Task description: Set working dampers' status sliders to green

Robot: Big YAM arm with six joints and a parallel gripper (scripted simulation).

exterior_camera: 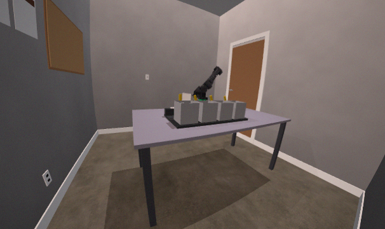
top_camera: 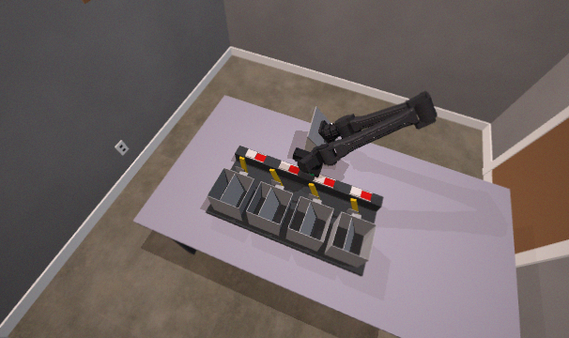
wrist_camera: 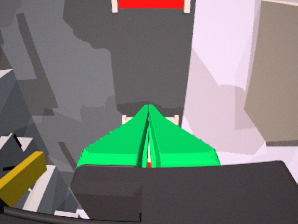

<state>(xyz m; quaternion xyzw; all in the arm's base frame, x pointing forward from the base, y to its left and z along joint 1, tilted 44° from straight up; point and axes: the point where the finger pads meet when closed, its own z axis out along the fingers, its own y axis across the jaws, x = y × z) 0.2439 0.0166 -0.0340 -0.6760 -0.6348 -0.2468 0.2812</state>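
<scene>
Four grey open-box dampers point(top_camera: 230, 194) point(top_camera: 268, 207) point(top_camera: 309, 222) point(top_camera: 350, 238) stand in a row on a dark base, each with a yellow lever point(top_camera: 276, 176) behind it. They also show in the exterior view point(exterior_camera: 208, 111). The dark slider rail point(top_camera: 308, 176) runs behind them. All four sliders show a white cover point(top_camera: 318, 178) beside a red patch point(top_camera: 330, 182). My gripper point(top_camera: 309, 175) is shut and empty, with its tips down on the rail between the second and third sliders from the left.
A grey upright panel point(top_camera: 317, 129) stands at the arm's base behind the rail. The table point(top_camera: 407, 244) stretches to the right of the dampers. A brown door point(exterior_camera: 246, 83) is in the right-hand wall.
</scene>
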